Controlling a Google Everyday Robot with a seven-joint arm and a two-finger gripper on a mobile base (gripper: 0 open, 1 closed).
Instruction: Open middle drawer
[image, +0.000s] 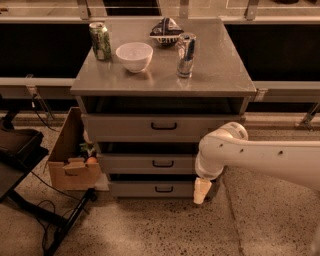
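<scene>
The middle drawer (145, 163) is the second of three grey drawer fronts in the metal cabinet, with a small black bar handle (163, 163) at its centre. It sits slightly forward, like the fronts above and below it. The top drawer (150, 127) is above it and the bottom drawer (150, 189) is below it. My white arm comes in from the right, and the gripper (201, 191) hangs pointing down at the right end of the bottom drawer, right of and below the middle handle. It touches no handle.
On the cabinet top (220, 70) stand a green can (100, 41), a white bowl (134, 56), a silver can (185, 55) and a dark bag (166, 30). A cardboard box (70, 160) sits left of the drawers. A black stand (20, 155) and cables lie at left.
</scene>
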